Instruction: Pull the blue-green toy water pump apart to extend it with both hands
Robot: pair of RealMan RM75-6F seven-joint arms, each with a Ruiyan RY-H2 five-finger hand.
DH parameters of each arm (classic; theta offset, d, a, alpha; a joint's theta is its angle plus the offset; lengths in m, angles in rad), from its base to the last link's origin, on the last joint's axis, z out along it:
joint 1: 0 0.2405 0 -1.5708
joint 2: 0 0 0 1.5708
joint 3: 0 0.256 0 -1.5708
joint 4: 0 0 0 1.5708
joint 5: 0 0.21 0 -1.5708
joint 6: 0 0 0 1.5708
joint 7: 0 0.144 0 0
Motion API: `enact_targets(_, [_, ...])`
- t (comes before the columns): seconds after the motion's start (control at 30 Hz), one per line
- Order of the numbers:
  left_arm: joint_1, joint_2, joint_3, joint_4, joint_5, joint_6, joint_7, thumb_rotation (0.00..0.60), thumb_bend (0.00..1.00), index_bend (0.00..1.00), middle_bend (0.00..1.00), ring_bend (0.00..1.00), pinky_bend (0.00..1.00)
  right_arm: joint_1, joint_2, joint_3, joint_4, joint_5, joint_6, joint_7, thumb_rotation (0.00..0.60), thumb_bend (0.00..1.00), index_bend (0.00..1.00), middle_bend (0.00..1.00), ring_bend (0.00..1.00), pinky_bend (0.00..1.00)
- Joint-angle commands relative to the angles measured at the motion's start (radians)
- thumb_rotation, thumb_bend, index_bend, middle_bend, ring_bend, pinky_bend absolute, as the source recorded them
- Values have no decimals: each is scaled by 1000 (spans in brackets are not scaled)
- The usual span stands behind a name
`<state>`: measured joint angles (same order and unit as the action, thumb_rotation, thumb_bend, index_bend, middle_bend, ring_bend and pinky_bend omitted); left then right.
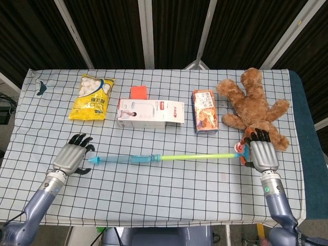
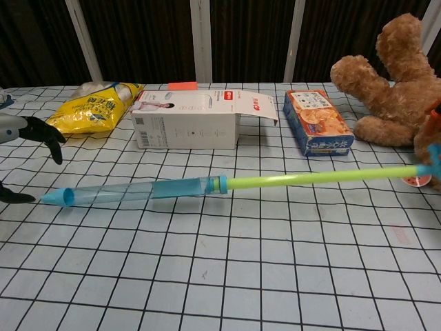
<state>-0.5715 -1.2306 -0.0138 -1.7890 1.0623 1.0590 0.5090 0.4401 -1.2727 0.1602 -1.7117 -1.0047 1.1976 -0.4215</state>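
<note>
extended toy water pump, handle end clasped in right hand, left hand fingers apart beside its tip

from the head we are looking steeply down over the whole table; from the chest, low and close across it.
</note>
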Motion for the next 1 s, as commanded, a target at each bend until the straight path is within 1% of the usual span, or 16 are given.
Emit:
enact_targets(0.03, [3,3,2,-4,2,1,-3,600,262,270,87,0,13,-2,5,3,-9,14,7,-13,600,363,154,63,0,0])
enact_targets(0.1, [9,8,6,-11,7,5,-9,600,262,264,87,0,13,-4,9,3,-14,24,12,-22,600,363,90,42,0,0])
enact_targets(0.2, [18,18,12,-26,17,13,-19,600,262,254,86,0,13,-8,14,3,-19,28,18,-23,600,364,20,17,0,0])
enact_targets(0.43, [49,42,21,-56,47,48,-51,600,261,208,73,0,13,-21,32,-4,-31,10,26,-2,600,363,3,13,0,0])
enact_targets(0.5, [70,54,25,-72,62,76,-74,600,261,188,68,0,13,-30,40,-10,-37,-10,35,10,600,362,0,12,0,0])
enact_targets(0.53, [88,62,28,-81,76,99,-91,600,257,174,63,0,13,-38,47,-16,-42,-27,43,18,600,355,0,12,0,0])
enact_targets(0.63, [184,99,70,-98,170,235,-143,600,225,114,34,0,6,-90,79,-58,-65,-139,97,93,600,315,0,12,0,0])
enact_targets(0.7, [227,116,93,-91,230,293,-164,600,201,62,10,0,0,-118,98,-86,-64,-217,124,145,600,296,0,5,0,0])
enact_targets(0.77, [255,128,105,-85,264,327,-182,600,180,20,0,0,0,-138,107,-105,-55,-277,152,172,600,279,0,0,0,0])
enact_targets(0.9, [310,147,128,-72,322,393,-221,600,166,0,0,0,0,-179,117,-139,-33,-367,216,192,600,276,0,0,0,0])
enact_targets(1.0, [369,153,149,-27,387,467,-265,600,166,0,0,0,0,-225,124,-162,-7,-424,282,198,600,276,0,0,0,0])
